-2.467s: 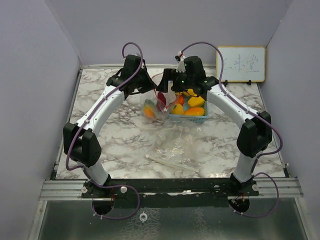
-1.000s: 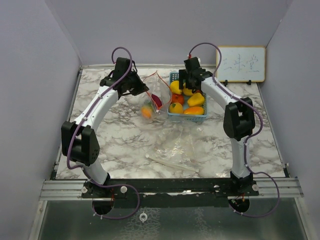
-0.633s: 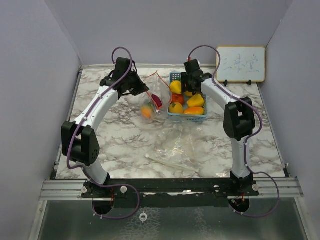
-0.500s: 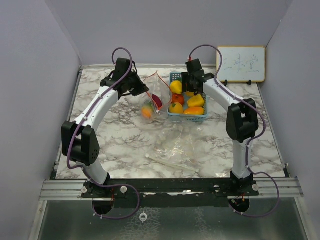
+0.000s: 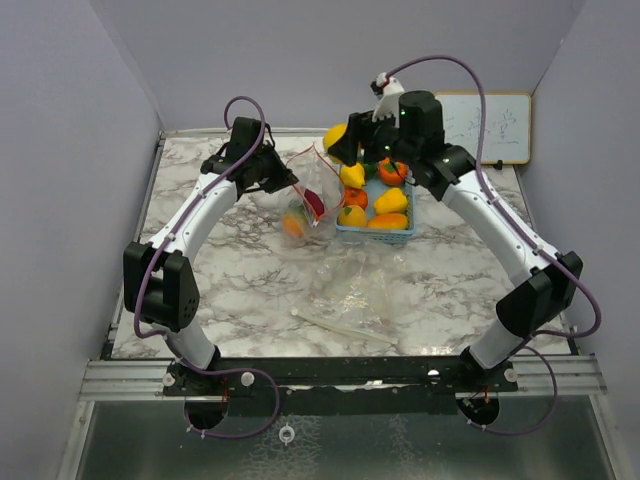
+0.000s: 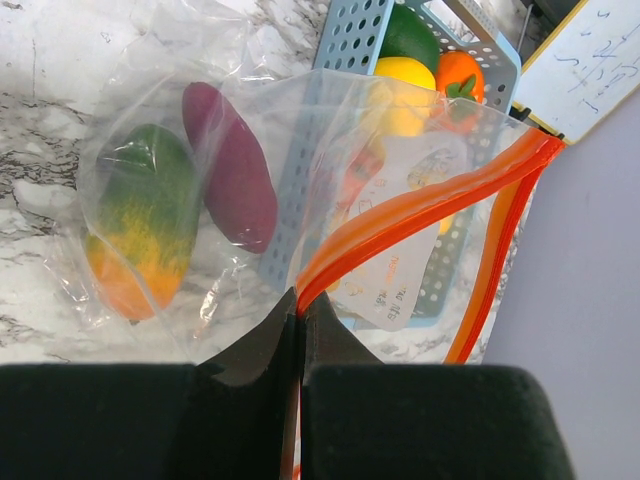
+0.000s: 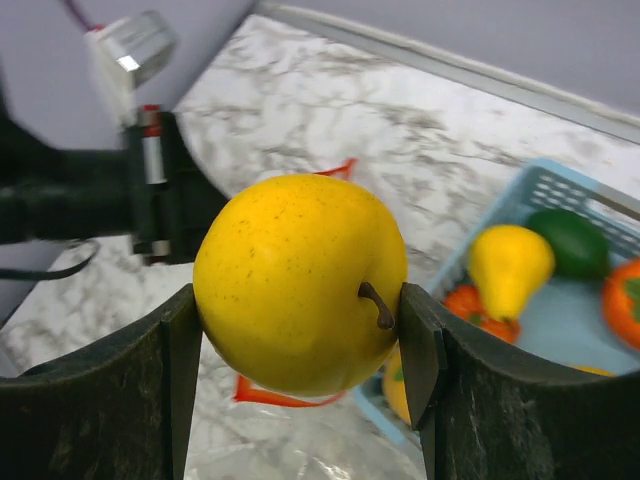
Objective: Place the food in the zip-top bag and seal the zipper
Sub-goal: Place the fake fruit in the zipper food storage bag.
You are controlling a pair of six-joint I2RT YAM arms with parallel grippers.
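Note:
My right gripper (image 7: 300, 330) is shut on a round yellow toy fruit (image 7: 298, 282) and holds it in the air (image 5: 337, 136) above the bag's far side. My left gripper (image 6: 300, 305) is shut on the orange zipper edge (image 6: 420, 205) of the clear zip-top bag (image 5: 308, 200) and holds its mouth up and open. A purple piece (image 6: 228, 165) and a green-orange piece (image 6: 140, 225) lie inside the bag. More food sits in the light blue basket (image 5: 402, 235): a yellow pear (image 7: 510, 262), an orange piece (image 5: 392, 171), a green one (image 7: 570, 240).
A second clear bag (image 5: 350, 300) lies flat on the marble table toward the front. A small whiteboard (image 5: 495, 125) leans on the back wall at the right. Purple walls close in both sides.
My right arm lifted out of the basket with the yellow fruit and moved left toward the bag. My left gripper kept hold of the bag's edge.

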